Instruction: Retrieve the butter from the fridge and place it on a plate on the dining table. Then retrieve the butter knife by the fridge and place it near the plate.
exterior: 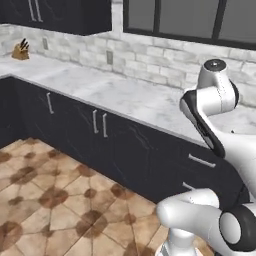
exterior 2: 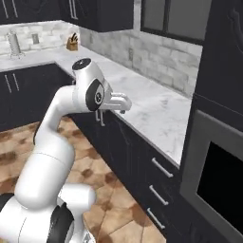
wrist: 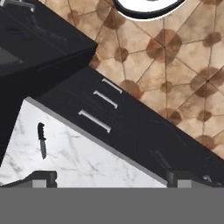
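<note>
White, grey-veined marble formed the worktop (wrist: 87,162) over which the arm was poised, with dark drawer fronts and pale bar handles (wrist: 94,121) below its edge. The tool (wrist: 109,178) hung above this surface with its jaws spread fully apart and nothing between them; one dark fingertip (wrist: 41,178) stood over the marble, the other beyond the worktop's edge. In the right base view the tool (exterior 2: 118,102) was level with the worktop's front, reaching out from the folded arm, apart from the surface.

The butter knife (wrist: 42,140) lay flat on the marble, well to one side of the tool and not under it. It appeared placed for an easy pick: alone, with bare stone all around it. It looked slim and small, the handle black and slightly ribbed, the blade a dull grey and narrowing to its tip.

Judged from this, the tool was held wide and high as an approach posture, and it had not yet been lined up with the knife. The thin, low profile suggested a grasp across the handle would need the fingers brought down close to the stone.

A knife block (exterior: 20,50) stood far off at the wall.
</note>
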{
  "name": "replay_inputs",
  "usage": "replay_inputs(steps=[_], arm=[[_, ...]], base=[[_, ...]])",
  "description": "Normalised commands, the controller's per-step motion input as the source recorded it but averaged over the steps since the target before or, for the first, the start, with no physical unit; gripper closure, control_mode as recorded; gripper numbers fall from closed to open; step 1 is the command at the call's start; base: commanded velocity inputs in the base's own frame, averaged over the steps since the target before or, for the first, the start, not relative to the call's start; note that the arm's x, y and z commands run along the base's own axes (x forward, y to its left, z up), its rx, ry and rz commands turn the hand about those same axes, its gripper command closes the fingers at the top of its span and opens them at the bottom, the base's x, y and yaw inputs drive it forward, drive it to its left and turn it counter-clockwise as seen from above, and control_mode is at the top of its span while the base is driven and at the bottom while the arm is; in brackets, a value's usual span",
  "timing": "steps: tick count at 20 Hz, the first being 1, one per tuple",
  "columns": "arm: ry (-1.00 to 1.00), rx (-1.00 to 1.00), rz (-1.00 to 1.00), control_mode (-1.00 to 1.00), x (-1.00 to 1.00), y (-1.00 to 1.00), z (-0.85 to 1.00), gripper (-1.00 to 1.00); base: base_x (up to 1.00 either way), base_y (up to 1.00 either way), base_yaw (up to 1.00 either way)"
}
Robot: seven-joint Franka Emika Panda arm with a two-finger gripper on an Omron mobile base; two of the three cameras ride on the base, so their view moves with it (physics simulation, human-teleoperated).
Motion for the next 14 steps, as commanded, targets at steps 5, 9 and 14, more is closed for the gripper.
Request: replay_inputs(steps=[5,9,14], arm=[[0.0,0.0,0.0,1.0,0.0,0.0,0.0,-1.0],[0.0,0.0,0.0,1.0,0.0,0.0,0.0,-1.0],[0.0,0.0,0.0,1.0,0.0,0.0,0.0,-1.0]], base=[[0.17,0.13,-0.54],[0.65,0.64,-0.51],[0.56,0.99,-0.4]])
